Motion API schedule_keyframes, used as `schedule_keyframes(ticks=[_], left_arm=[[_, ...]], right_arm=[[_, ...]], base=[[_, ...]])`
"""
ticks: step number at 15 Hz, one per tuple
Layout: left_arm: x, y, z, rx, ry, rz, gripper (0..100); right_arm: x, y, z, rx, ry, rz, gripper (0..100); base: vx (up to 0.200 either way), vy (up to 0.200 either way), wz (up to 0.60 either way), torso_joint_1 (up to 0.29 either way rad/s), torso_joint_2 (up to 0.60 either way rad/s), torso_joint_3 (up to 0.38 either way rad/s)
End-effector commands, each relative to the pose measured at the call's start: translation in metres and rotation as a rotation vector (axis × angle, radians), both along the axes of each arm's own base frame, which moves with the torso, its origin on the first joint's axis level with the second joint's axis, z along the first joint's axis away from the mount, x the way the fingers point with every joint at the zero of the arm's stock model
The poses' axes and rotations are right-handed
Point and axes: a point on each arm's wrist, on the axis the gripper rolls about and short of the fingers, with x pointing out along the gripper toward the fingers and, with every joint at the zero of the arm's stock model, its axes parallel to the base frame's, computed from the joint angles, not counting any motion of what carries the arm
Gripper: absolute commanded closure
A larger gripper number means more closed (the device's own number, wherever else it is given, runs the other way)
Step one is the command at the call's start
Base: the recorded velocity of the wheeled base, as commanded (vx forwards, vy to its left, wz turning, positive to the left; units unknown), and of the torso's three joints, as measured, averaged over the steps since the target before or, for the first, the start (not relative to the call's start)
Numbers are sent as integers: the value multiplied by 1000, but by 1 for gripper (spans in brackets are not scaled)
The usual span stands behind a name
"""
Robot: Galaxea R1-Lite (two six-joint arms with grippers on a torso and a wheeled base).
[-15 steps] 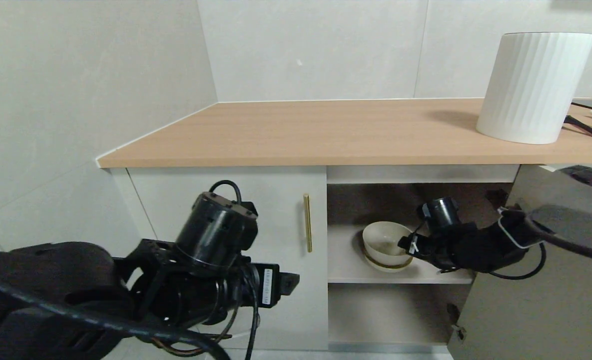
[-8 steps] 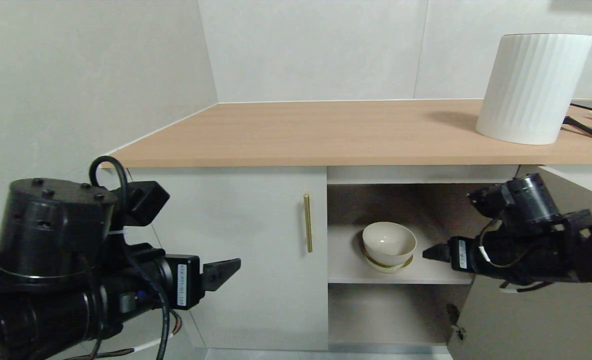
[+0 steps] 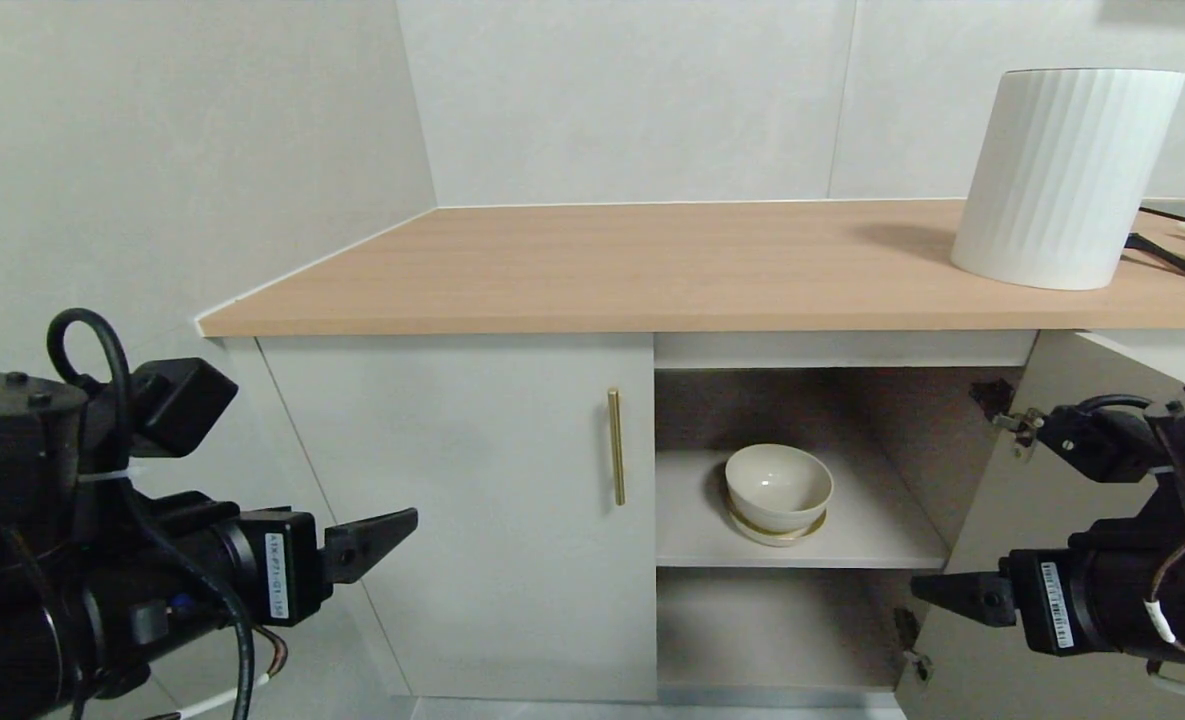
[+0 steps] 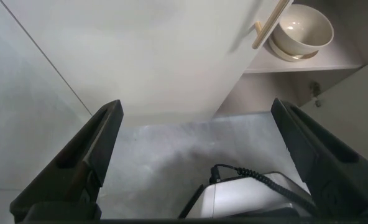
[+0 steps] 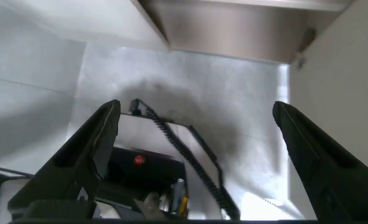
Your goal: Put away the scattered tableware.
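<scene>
Bowl (image 3: 778, 487) stands on a small plate (image 3: 778, 531) on the shelf (image 3: 877, 530) inside the open right half of the cabinet (image 3: 472, 500), toward the left of that shelf. It looks like glazed ceramic, so I judge it stiff, fragile, smooth, a little slippery, and not heavy. The best hold seems to be the rim, one finger inside and one outside. The plate below may slide if the bowl is pushed. The bowl is upright and its mouth points up. It is round, so it has no long axis. The left gripper (image 3: 382, 533) and right gripper (image 3: 937, 590) are both nearer than the cabinet, well apart from the bowl, fingers spread wide, holding nothing.
</scene>
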Motion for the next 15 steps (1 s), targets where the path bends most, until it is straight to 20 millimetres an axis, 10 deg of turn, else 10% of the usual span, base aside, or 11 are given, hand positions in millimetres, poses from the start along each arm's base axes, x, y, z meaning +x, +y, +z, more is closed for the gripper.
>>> schedule_keyframes(ticks=[1,8,15], left_arm=[[0,0,0,1,1,1,0],[1,-2,-5,-11,32,-36,0],[1,-3,-6,-9,37,-39,0]], right_arm=[[-4,-1,3,10,-14,9,0],[-4,1,1,3,-4,19,0],[-5,2,-6,-15,18,22,0]], base=[[0,0,0,0,0,0],[0,0,0,0,0,0],[-200,0,0,2,0,0]])
